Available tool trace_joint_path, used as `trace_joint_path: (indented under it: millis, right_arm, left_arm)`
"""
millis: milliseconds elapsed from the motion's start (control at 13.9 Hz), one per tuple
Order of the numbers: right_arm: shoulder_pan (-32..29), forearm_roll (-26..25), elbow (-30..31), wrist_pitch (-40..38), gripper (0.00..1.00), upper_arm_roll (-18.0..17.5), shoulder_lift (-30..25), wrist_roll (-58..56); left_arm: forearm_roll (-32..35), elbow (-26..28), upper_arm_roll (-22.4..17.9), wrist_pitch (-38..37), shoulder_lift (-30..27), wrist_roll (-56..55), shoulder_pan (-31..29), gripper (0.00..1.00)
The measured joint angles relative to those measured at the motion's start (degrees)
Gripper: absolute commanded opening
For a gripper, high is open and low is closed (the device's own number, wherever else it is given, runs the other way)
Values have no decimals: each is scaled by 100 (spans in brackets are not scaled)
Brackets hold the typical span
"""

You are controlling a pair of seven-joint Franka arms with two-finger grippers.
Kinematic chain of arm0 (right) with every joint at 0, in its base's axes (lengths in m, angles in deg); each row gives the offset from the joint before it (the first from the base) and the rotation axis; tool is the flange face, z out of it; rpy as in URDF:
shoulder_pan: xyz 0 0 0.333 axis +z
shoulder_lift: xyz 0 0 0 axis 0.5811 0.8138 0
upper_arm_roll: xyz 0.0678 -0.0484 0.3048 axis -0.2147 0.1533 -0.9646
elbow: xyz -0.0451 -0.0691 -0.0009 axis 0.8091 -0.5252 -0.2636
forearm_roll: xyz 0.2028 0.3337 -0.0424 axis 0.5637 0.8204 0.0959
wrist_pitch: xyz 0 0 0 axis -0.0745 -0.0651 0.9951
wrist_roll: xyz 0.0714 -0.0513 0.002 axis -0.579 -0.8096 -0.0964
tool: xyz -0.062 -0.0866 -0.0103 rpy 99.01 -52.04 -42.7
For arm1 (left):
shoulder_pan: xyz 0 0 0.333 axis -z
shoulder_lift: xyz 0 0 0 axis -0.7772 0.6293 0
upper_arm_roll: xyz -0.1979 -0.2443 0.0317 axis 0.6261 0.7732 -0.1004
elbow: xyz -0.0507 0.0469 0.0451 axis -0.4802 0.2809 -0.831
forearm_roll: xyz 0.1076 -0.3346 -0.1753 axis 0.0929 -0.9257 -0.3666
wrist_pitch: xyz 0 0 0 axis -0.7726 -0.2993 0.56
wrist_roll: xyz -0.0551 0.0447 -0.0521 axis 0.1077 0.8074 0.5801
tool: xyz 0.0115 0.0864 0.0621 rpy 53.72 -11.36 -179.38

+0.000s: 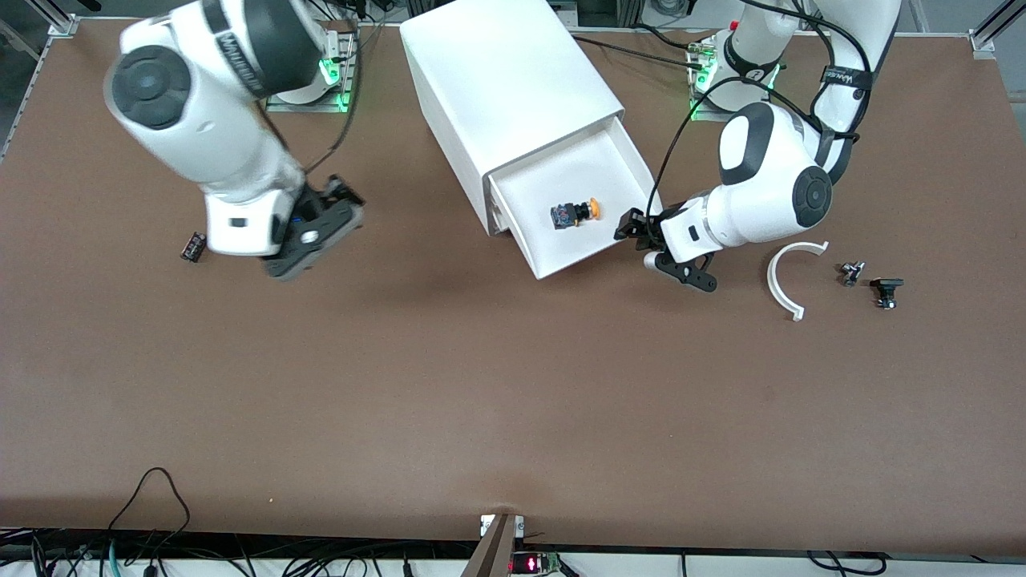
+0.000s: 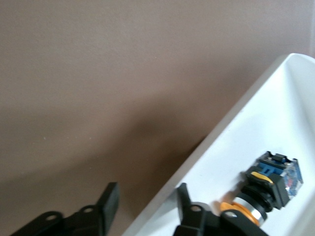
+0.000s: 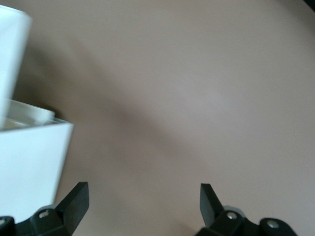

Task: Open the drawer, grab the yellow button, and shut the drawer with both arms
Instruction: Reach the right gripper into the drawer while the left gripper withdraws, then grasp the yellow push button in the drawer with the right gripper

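Open drawer with the button inside, both grippers empty.

The white box cabinet [image 1: 513,88] stands on the brown table [image 1: 481,385], its white drawer [image 1: 597,248] pulled out; the small push button with black body and orange-yellow cap [image 1: 575,214] lies on its side in the drawer. The left gripper [image 1: 653,240] sits at the drawer's front corner, jaws parted astride the front wall, holding nothing. The right gripper [image 1: 317,228] hangs over bare table toward the right arm's end, jaws wide.

A curved white part [image 1: 792,277] is laid on the brown bench [image 1: 513,401] toward the left arm's end, with two small dark parts [image 1: 851,272] [image 1: 886,290] beside it. A small black part [image 1: 193,246] is placed toward the right arm's end.
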Motion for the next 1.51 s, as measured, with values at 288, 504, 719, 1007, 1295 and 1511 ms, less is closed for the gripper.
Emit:
trace_joint_path:
  millis: [288,504,719,1007,1295,1511]
  right_arm:
    - [614,380,-661,158,100,-5,696,-1148]
    - [913,411,-1127,169,100,-163,1161,-1621]
    - [1184,410,-1443,211,100,-361,1444,-1983]
    - [1570,400,-1613,327,100,-372,1591,-2297]
    - [1726,342,-1616,683,100,-368,1809,-2406]
    - [1962,64,-1617,974,100,-323,2056,-2412]
  left_arm:
    - [383,-83,-8,159,-91,-11,25,100]
    - [1158,-214,-166,219,-541,-41,-50,100]
    - [1682,-220,-317,122,-1118,-95,-242,100]
    - [2283,-381,-833,-864,-1748,-108,-460,100]
    - [3013,-1334,-1007,-2570,-1940,-271,-676,100]
    - [3264,-1634,-1004,-2883,-1837,-507,-685,100]
